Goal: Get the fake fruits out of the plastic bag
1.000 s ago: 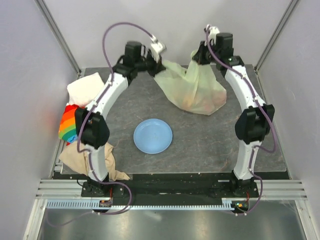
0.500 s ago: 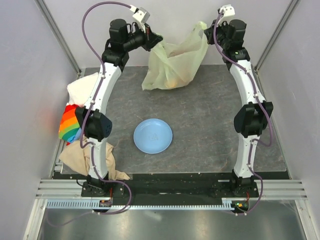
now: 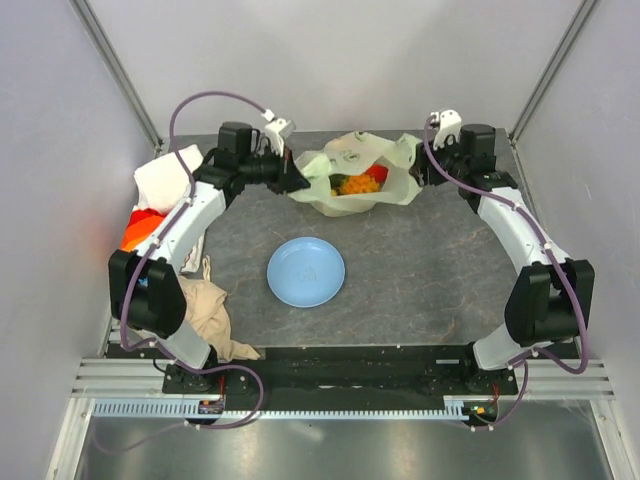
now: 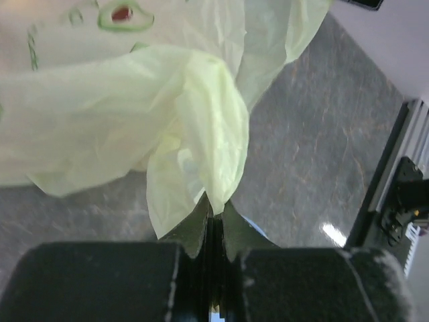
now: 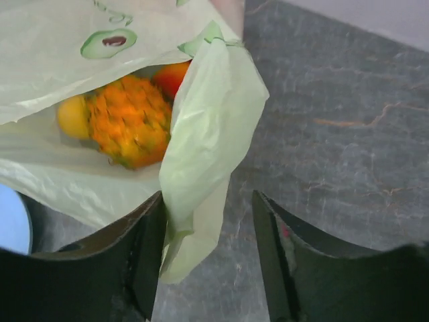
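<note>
We see the thin translucent pale yellow-green plastic bag (image 3: 352, 168) lying on the dark grey mottled counter (image 3: 430, 270) at its far middle, between the two arms. Its mouth gapes upward. Inside it sit the glossy plastic fake fruits (image 3: 358, 184), all within the film, none out on the counter.

Our left hand (image 4: 214, 205) is pinched tight, the two black fingers (image 4: 198, 225) pressed together on a gathered fold of the bag's edge. The film rises from that pinch and spreads away across the left wrist view. From above, this hand sits at the bag's left side, well above the counter.

Our right hand (image 5: 208, 196) stands wide, with clear space between its two dark fingers (image 5: 149, 248). A loose flap of the bag hangs down into that gap and lies against the finger on the left of that view; nothing is clamped. Just beyond the flap we make out the bumpy orange pineapple (image 5: 131, 122), a yellow round piece (image 5: 72, 115) touching its left side, and a red-orange piece (image 5: 173, 75) behind it.

The round light-blue plate (image 3: 306, 272) lies nearer the arm bases, apart from the bag. A white cloth (image 3: 165, 175) and a beige cloth (image 3: 205, 310) lie along the left edge.
</note>
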Available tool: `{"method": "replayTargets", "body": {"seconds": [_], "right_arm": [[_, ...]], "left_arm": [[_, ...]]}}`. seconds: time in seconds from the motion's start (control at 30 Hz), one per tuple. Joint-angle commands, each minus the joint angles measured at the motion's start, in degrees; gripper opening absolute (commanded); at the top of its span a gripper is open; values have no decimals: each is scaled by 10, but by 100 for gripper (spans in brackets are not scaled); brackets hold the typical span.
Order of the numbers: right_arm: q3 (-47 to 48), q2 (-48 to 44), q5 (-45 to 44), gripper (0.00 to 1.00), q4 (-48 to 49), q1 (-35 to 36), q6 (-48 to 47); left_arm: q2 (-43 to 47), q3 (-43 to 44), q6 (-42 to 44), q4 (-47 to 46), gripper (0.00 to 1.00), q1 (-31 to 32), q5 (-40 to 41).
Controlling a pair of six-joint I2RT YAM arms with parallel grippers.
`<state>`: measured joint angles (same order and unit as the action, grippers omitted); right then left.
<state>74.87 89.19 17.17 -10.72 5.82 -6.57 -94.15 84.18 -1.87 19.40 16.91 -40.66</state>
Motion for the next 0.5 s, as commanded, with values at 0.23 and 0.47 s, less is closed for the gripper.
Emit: {"method": "replayTargets", "body": {"seconds": [0.23,0.47], "right_arm": [[170,-86,142,68,-83,48,-39],[134,-19,183,46,-90,112,-70]], "left_arm": [[27,-43,-44,-12,2,8,0],[33,-52,-68,-26,2,14,15]]}}
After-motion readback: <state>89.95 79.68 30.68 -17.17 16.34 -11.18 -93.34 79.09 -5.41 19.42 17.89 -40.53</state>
